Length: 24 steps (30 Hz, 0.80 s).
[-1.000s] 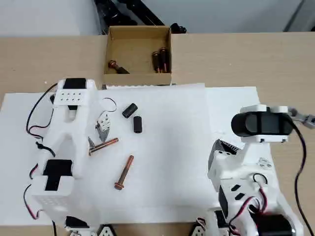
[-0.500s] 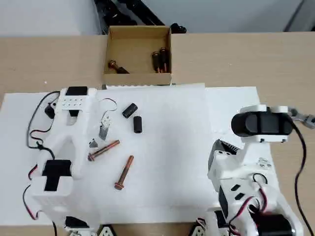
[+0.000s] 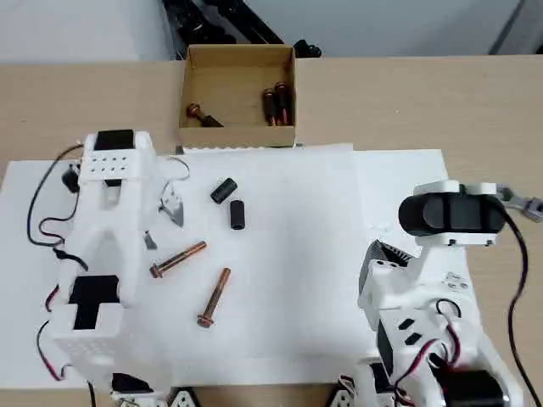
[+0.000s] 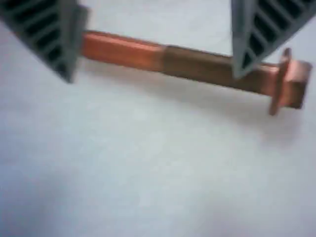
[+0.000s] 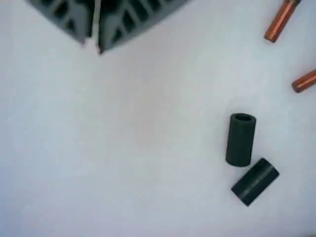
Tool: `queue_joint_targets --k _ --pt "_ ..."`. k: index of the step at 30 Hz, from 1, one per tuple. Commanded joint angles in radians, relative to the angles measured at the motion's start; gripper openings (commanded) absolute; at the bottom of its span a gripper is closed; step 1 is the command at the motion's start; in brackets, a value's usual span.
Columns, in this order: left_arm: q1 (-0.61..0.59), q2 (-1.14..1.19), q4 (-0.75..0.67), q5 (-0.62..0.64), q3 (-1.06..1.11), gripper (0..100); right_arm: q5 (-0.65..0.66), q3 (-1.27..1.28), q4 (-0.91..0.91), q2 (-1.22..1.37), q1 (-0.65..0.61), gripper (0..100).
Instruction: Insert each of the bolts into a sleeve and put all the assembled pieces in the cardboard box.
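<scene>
Two copper bolts lie on the white sheet, one (image 3: 178, 258) just in front of my left gripper (image 3: 161, 225), the other (image 3: 214, 297) nearer the front. My left gripper (image 4: 153, 73) is open, its grey fingertips (image 4: 64, 59) hovering over the first bolt (image 4: 192, 64) without holding it. Two black sleeves (image 3: 223, 190) (image 3: 237, 214) lie side by side toward the box. In the right wrist view these sleeves (image 5: 240, 139) (image 5: 255, 181) lie apart from my right gripper (image 5: 94, 42), which is shut and empty. That right gripper (image 3: 376, 259) rests at the sheet's right side.
The cardboard box (image 3: 240, 136) stands at the back edge of the white sheet (image 3: 297, 254) and holds assembled bolt-and-sleeve pieces (image 3: 277, 103) and one more (image 3: 202, 114). Cables trail beside the left arm. Bare sheet lies between the two arms.
My left arm has swung left and back, its open gripper hovering over the first bolt, which shifted slightly. The right arm has stayed still.
</scene>
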Motion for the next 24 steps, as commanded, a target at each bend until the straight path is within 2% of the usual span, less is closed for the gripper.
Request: queue_joint_targets --k 1,5,6,9,13,18,21,24 --pt "0.003 -0.068 0.032 -0.296 0.025 26 0.006 0.003 -0.002 0.008 0.01 0.7" --pt "-0.04 -0.058 0.029 -0.974 0.021 23 0.006 0.003 -0.002 0.008 0.01 0.7" --pt "-0.038 -0.058 0.028 -1.062 0.021 22 0.006 0.003 0.001 0.008 0.01 0.7" --pt "-0.078 -0.066 0.028 -1.168 0.019 18 0.006 0.003 0.004 0.008 0.01 0.7" --pt "-0.094 -0.068 0.031 -1.525 0.031 17 0.006 0.003 0.004 0.008 0.01 0.7" --pt "-0.092 -0.06 0.031 -1.817 0.035 15 0.006 0.003 0.004 0.008 0.01 0.7" --pt "-0.087 -0.058 0.029 -1.941 0.036 15 0.006 0.003 0.004 0.007 0.01 0.7" --pt "-0.066 -0.057 0.029 -1.985 0.036 15 0.006 0.003 0.005 0.007 0.01 0.7"
